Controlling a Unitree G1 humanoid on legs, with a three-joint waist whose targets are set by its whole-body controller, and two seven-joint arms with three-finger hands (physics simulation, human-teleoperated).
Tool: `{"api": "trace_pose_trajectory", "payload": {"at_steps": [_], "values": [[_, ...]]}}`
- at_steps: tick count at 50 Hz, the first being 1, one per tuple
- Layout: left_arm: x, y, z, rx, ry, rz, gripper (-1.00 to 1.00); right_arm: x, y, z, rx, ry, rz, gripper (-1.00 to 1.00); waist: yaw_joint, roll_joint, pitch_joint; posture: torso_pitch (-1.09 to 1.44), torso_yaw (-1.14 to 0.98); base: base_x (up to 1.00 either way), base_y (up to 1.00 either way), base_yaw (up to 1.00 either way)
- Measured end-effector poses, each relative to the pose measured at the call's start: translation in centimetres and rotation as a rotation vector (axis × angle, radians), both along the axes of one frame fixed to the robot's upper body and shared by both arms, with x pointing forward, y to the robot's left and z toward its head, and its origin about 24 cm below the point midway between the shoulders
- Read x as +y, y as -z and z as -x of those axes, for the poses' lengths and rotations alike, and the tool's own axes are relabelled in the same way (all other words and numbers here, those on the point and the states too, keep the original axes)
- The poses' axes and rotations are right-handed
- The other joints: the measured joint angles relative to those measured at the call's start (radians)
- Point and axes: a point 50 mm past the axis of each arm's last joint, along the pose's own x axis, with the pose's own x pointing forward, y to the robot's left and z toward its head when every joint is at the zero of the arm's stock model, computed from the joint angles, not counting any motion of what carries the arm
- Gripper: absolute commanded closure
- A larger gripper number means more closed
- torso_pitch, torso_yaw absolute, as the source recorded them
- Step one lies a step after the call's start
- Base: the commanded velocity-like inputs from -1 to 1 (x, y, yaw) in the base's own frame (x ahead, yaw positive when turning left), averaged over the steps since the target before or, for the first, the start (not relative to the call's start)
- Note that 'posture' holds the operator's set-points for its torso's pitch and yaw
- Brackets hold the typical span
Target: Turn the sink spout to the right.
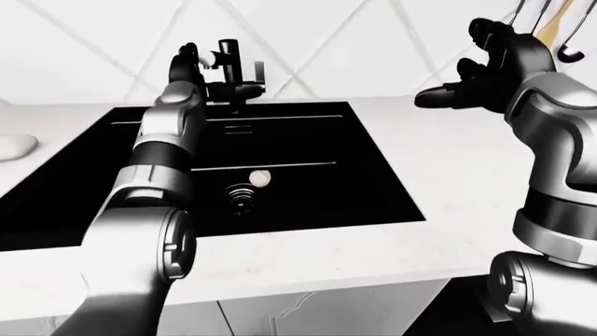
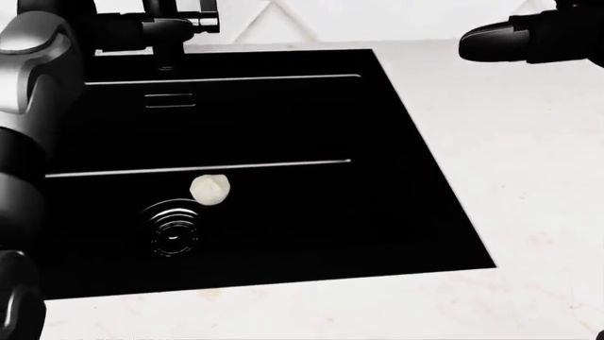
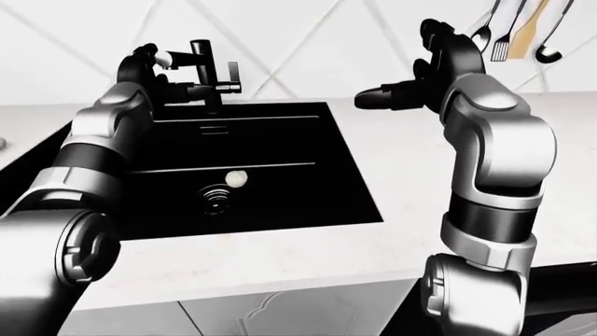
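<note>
The black faucet (image 3: 207, 78) stands at the top rim of the black sink (image 2: 396, 177), with a short side lever (image 3: 232, 73). My left hand (image 3: 154, 68) is up against the faucet's left side. Its fingers (image 2: 141, 28) are spread and reach across to the upright post, and I see no closed grip round it. My right hand (image 1: 462, 73) hovers open above the white counter (image 2: 510, 177), to the right of the sink and well apart from the faucet. The spout's outlet is hard to make out against the black hand.
A small pale round thing (image 2: 209, 190) lies in the basin just above the drain (image 2: 175, 230). Kitchen utensils (image 3: 509, 28) hang on the wall at top right. A pale lump (image 1: 14, 145) lies on the counter at far left.
</note>
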Motion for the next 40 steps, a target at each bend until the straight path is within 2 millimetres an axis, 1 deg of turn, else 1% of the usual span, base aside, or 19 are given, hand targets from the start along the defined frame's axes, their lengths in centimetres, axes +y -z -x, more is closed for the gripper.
{"api": "trace_pose_trajectory", "payload": {"at_steps": [16,26,33,40], "values": [[-1.5,-0.5,0.0,-0.012,0.036,-0.01,-1.0,-0.1,0.1,0.1,0.001,0.001,-0.002,-1.0,0.002,-0.002,0.002,-0.19,0.0,0.0,0.0,0.0],[-2.3,-0.3,0.1,-0.007,0.055,-0.01,-1.0,-0.2,0.2,0.1,0.001,0.003,-0.004,-1.0,0.002,-0.003,0.002,-0.19,0.0,0.0,0.0,0.0],[-3.5,-0.2,0.2,-0.009,0.082,-0.007,-1.0,-0.2,0.3,0.3,0.002,-0.001,-0.005,-1.0,0.004,-0.005,0.002,-0.19,0.0,0.0,0.0,0.0],[-3.9,0.0,0.2,-0.003,0.09,-0.004,-1.0,-0.4,0.4,0.3,0.001,0.006,-0.009,-1.0,0.002,-0.005,0.002,-0.19,0.0,0.0,0.0,0.0]]}}
